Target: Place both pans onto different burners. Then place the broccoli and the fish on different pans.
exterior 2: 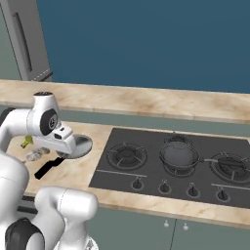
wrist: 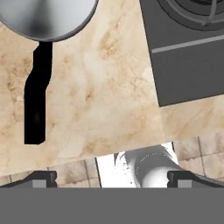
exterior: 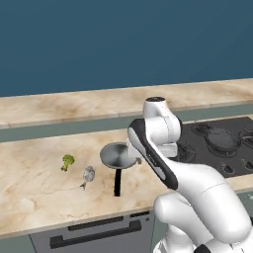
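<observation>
I see the near pan (exterior: 117,155) as smooth shiny grey metal with a matt black handle (wrist: 36,100); the counter (exterior: 39,192) looks like polished beige marble with veins; the cooktop (exterior 2: 146,183) is dark matt grey; the second pan (exterior 2: 179,155) is duller grey metal.

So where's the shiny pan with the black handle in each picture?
Left base view: the silver pan sits mid-picture on the counter, left of the arm, handle toward the front edge.
Right base view: at the left, half hidden by the gripper.
Hand view: top left, cut by the edge.
Shared landmark: the dark cooktop beside it.
</observation>
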### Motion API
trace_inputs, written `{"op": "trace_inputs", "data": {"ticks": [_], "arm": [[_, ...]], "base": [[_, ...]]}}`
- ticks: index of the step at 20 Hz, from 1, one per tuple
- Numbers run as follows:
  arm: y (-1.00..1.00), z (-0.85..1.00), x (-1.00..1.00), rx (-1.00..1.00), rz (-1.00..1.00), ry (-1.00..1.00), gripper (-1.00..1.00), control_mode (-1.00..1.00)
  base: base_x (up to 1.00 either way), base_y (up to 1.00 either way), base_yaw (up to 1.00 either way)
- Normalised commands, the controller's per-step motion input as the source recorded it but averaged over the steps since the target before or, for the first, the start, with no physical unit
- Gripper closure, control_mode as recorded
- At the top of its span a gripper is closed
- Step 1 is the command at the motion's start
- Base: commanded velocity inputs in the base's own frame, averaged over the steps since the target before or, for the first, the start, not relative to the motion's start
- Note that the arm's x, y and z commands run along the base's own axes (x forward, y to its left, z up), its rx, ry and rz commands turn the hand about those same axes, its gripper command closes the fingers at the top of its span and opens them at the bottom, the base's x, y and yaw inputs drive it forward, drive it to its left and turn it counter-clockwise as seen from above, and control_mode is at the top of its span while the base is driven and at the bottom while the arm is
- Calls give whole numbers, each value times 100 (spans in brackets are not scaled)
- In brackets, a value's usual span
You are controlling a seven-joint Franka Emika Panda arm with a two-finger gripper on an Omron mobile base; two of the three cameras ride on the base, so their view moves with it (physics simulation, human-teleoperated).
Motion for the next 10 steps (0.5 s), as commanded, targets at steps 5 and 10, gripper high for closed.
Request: {"op": "trace_inputs", "data": {"ticks": [5, 10], "arm": [[43, -41, 10, 0, 0, 0, -100, -100], [22, -35, 7, 0, 0, 0, -100, -100]], "base": [[0, 0, 0], [0, 0, 0]]}}
